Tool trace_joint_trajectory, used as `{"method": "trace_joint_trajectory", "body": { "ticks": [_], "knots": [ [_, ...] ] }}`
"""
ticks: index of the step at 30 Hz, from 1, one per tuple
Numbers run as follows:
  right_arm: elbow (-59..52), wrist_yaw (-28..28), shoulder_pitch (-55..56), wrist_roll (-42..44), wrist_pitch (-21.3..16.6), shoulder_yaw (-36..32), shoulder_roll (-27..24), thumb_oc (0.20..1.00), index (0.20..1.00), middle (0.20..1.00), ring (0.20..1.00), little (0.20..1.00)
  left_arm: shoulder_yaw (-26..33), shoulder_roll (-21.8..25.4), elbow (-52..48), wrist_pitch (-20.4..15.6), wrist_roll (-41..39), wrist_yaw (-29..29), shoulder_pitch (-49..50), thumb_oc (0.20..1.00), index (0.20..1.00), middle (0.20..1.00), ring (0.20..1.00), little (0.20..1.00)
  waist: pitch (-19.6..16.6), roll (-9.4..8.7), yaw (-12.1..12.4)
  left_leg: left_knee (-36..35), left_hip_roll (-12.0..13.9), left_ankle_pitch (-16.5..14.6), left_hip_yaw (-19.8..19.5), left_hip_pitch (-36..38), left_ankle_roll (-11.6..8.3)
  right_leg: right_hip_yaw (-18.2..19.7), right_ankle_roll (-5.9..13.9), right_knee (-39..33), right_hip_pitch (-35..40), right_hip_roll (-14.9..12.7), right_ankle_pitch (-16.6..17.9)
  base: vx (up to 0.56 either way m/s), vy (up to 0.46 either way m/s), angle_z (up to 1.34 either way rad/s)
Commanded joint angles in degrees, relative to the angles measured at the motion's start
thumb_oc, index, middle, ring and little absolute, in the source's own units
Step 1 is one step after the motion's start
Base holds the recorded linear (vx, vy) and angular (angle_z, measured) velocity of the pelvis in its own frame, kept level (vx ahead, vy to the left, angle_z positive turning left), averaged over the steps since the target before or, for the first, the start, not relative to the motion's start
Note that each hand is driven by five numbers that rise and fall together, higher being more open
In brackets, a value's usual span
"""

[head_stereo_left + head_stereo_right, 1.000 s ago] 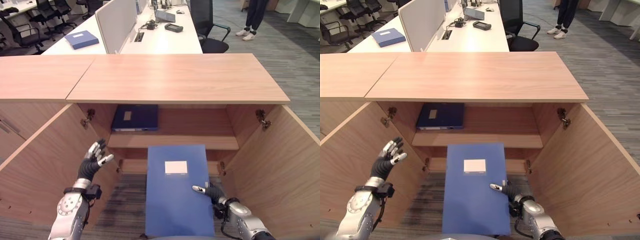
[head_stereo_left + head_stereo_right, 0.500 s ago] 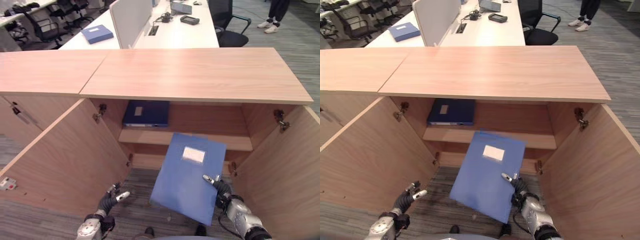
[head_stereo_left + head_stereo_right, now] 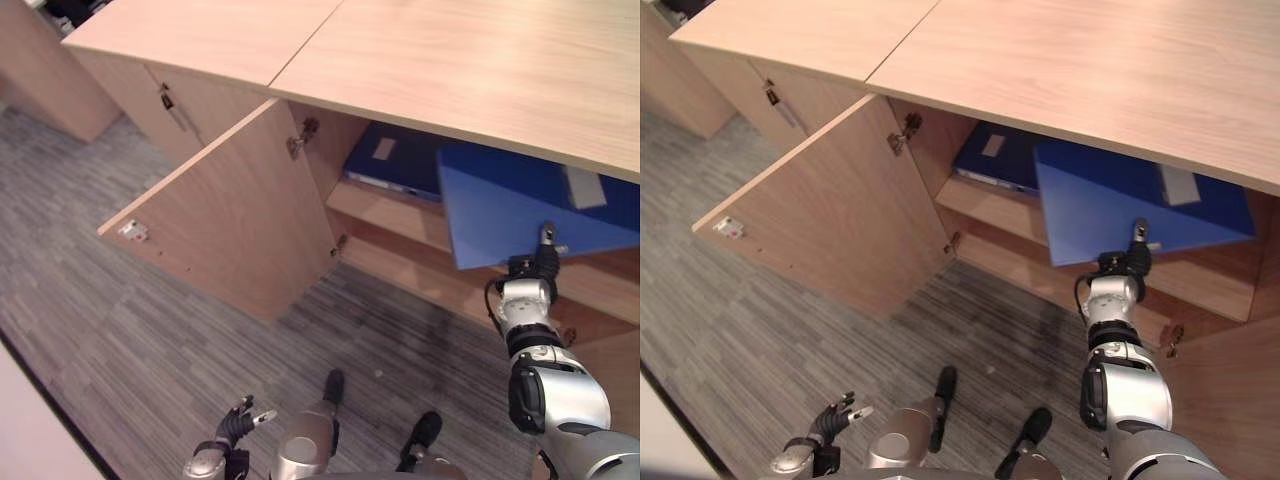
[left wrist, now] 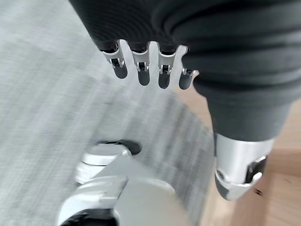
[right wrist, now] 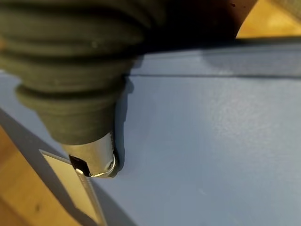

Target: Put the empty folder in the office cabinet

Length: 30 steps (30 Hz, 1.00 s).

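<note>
Folder (image 3: 1120, 205) lies partly over the cabinet shelf's (image 3: 985, 210) front edge, pinched by right robot hand (image 3: 1130, 258); left robot hand (image 3: 832, 420) hangs spread.

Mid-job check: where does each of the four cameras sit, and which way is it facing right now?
Left eye view: head, down-left at the open wooden cabinet; right hand on the light blue folder, left hand low.
Right eye view: the same scene from slightly beside, dark blue folder behind.
Left wrist view: along its relaxed fingers toward grey carpet.
Right wrist view: thumb pressed against the folder.
Shared by all but the left wrist view: the folder.
</note>
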Motion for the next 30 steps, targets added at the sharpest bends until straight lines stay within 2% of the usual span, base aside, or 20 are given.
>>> {"method": "trace_joint_trajectory", "body": {
  "ticks": [1,4,9,11,12,13,14,15,16,17,18,19,20,21,24,26,27,30],
  "knots": [
    [-1.6,0.5,1.2,1.6,-3.9,0.3,-0.2,0.200,0.200,0.200,0.200,0.200,-1.4,1.9,-0.5,-1.4,1.7,0.2,0.1,1.000,1.000,1.000,1.000,1.000,-5.8,-1.00,0.4,-0.9,2.6,-4.1,-3.6,3.2,-3.38,4.8,4.85,4.5,6.8,-0.8,-11.7,0.17,0.139,0.24],
    [-1.4,-0.6,2.0,3.8,-5.4,-2.9,0.3,0.200,0.200,0.200,0.200,0.200,-0.2,2.3,1.1,-1.4,3.1,1.3,1.4,1.000,1.000,1.000,1.000,1.000,-6.8,-1.47,1.2,-2.9,0.6,-4.7,-4.5,4.7,-2.32,3.2,5.85,4.7,9.2,-2.4,-11.1,0.20,0.198,0.16],
    [1.1,-1.5,2.1,6.8,-6.5,-5.9,-1.6,0.200,0.200,0.200,0.200,0.200,0.1,3.4,0.8,-1.7,3.4,1.8,1.2,1.000,1.000,1.000,1.000,1.000,-7.6,-3.38,2.4,-4.6,-2.8,-5.8,-5.0,5.1,-0.05,1.7,8.22,6.7,9.9,-5.3,-9.5,0.08,0.183,0.38],
    [2.0,-1.4,2.6,7.9,-6.4,-7.5,-2.9,0.200,0.200,0.200,0.200,0.200,0.0,4.3,0.1,-1.6,4.0,1.5,0.7,1.000,1.000,1.000,1.000,1.000,-7.9,-3.78,2.3,-6.1,-5.0,-6.8,-5.3,5.9,1.60,1.7,9.96,12.5,7.9,-7.9,-8.7,0.11,0.305,0.34],
    [2.6,-1.6,2.7,8.3,-6.0,-8.0,-3.7,0.200,0.200,0.200,0.200,0.200,0.3,5.0,-0.5,-1.7,4.5,1.6,0.2,1.000,1.000,1.000,1.000,1.000,-7.6,-3.46,1.7,-6.8,-6.4,-8.0,-5.7,7.0,2.98,2.8,11.86,19.4,5.3,-10.7,-5.5,0.08,0.439,0.57],
    [2.8,-1.9,2.5,8.5,-6.1,-8.4,-4.3,0.200,0.200,0.200,0.200,0.200,0.1,5.9,-1.4,-1.9,4.7,1.8,-0.4,1.000,1.000,1.000,1.000,1.000,-6.3,-2.05,0.5,-6.4,-6.7,-8.0,-5.7,7.9,4.39,5.7,12.71,27.1,1.3,-12.2,-2.7,0.12,0.387,0.52],
    [1.6,-2.0,2.8,8.7,-7.0,-8.2,-3.6,0.200,0.200,0.200,0.200,0.200,0.0,6.1,-2.0,-2.2,4.7,2.0,-1.2,1.000,1.000,1.000,1.000,1.000,-5.9,-1.28,-0.2,-6.9,-6.4,-8.7,-5.9,9.3,4.27,9.8,12.48,27.8,-1.7,-11.1,-5.1,0.14,0.161,0.09],
    [1.0,-2.4,2.8,9.0,-7.5,-8.5,-3.5,0.200,0.200,0.200,0.200,0.200,0.1,6.4,-2.2,-2.3,5.0,2.1,-1.7,1.000,1.000,1.000,1.000,1.000,-5.8,-1.09,-0.8,-7.1,-6.0,-9.2,-6.0,10.3,3.53,11.1,12.03,24.1,-2.9,-10.6,-6.6,0.23,-0.137,-0.23],
    [-0.8,-3.1,3.1,8.2,-8.2,-8.8,-2.7,0.200,0.200,0.200,0.200,0.200,0.3,6.8,-2.0,-2.1,5.5,2.3,-2.0,1.000,1.000,1.000,1.000,1.000,-5.5,-1.24,-1.4,-7.1,-5.3,-9.9,-5.9,11.4,2.31,10.2,11.86,16.6,-3.0,-11.0,-4.9,0.20,-0.258,-0.36],
    [-1.4,-3.4,3.3,7.8,-8.4,-8.7,-2.4,0.200,0.200,0.200,0.200,0.200,0.5,6.8,-1.9,-2.0,5.7,2.4,-1.9,1.000,1.000,1.000,1.000,1.000,-5.4,-1.34,-1.6,-7.1,-4.9,-10.1,-5.9,11.9,1.70,9.7,12.28,13.3,-3.6,-11.9,-3.2,0.20,-0.357,-0.08],
    [-2.5,-3.5,3.6,7.4,-8.5,-9.0,-1.8,0.200,0.200,0.200,0.200,0.200,0.8,6.6,-1.3,-2.0,6.2,2.5,-1.9,1.000,1.000,1.000,1.000,1.000,-5.4,-1.32,-2.5,-7.1,-3.8,-10.0,-5.9,12.7,0.62,10.1,12.90,10.2,-5.2,-14.4,0.1,0.14,-0.226,-0.12],
    [-2.8,-3.8,3.7,7.1,-8.5,-8.9,-1.6,0.200,0.200,0.200,0.200,0.200,0.9,6.6,-1.2,-2.1,6.4,2.5,-1.9,1.000,1.000,1.000,1.000,1.000,-5.5,-1.18,-2.3,-7.0,-3.6,-10.5,-5.6,13.0,0.50,10.4,12.92,9.3,-4.8,-13.9,0.5,0.14,-0.214,-0.06],
    [-3.2,-3.9,3.9,6.7,-8.4,-8.9,-1.4,0.200,0.200,0.200,0.200,0.200,1.1,6.5,-0.7,-2.2,6.5,2.6,-1.9,1.000,1.000,1.000,1.000,1.000,-5.6,-1.21,-2.6,-6.8,-3.2,-10.6,-5.5,13.5,0.06,11.1,13.08,8.4,-5.2,-14.6,1.6,0.13,-0.178,0.03],
    [-3.6,-4.0,4.3,6.1,-8.4,-9.0,-1.3,0.200,0.200,0.200,0.200,0.200,1.5,6.2,0.5,-2.0,6.9,2.8,-1.7,1.000,1.000,1.000,1.000,1.000,-5.9,-1.75,-3.2,-6.2,-3.1,-10.8,-5.1,13.9,-0.51,11.2,13.10,7.5,-5.3,-15.5,3.4,0.14,-0.241,0.20],
    [-4.1,-4.2,5.2,5.4,-8.6,-9.3,-1.3,0.200,0.200,0.200,0.200,0.200,1.8,5.5,2.0,-2.0,7.4,2.7,-0.8,1.000,1.000,1.000,1.000,1.000,-6.8,-2.33,-3.3,-5.9,-3.4,-11.0,-4.3,14.6,-1.00,10.6,13.10,6.4,-4.3,-15.6,5.3,0.09,-0.134,-0.35],
    [-4.8,-4.2,6.0,4.7,-8.5,-8.8,-1.6,0.200,0.200,0.200,0.200,0.200,1.6,4.7,2.8,-1.9,7.5,2.8,-0.2,1.000,1.000,1.000,1.000,1.000,-7.8,-1.26,-3.9,-5.8,-2.3,-10.7,-3.8,15.1,-1.91,11.0,13.10,5.7,-3.9,-14.8,4.5,0.14,-0.216,-0.48],
    [-5.2,-3.9,6.6,4.4,-8.6,-8.4,-1.4,0.200,0.200,0.200,0.200,0.200,1.7,4.0,4.1,-1.7,7.9,2.9,0.6,1.000,1.000,1.000,1.000,1.000,-8.3,-0.22,-5.0,-5.6,-0.4,-10.1,-3.2,15.6,-3.06,11.4,13.01,5.2,-3.4,-13.3,3.3,0.13,-0.262,-0.23],
    [-5.3,-3.2,6.4,3.8,-8.2,-7.2,-1.6,0.200,0.200,0.200,0.200,0.200,1.8,3.1,5.2,-1.4,7.8,2.7,1.7,1.000,1.000,1.000,1.000,1.000,-8.5,1.47,-6.3,-4.6,2.7,-8.9,-2.0,16.2,-4.53,12.0,12.04,5.0,-2.8,-10.4,0.7,0.10,-0.262,-0.10]
  ]
}}
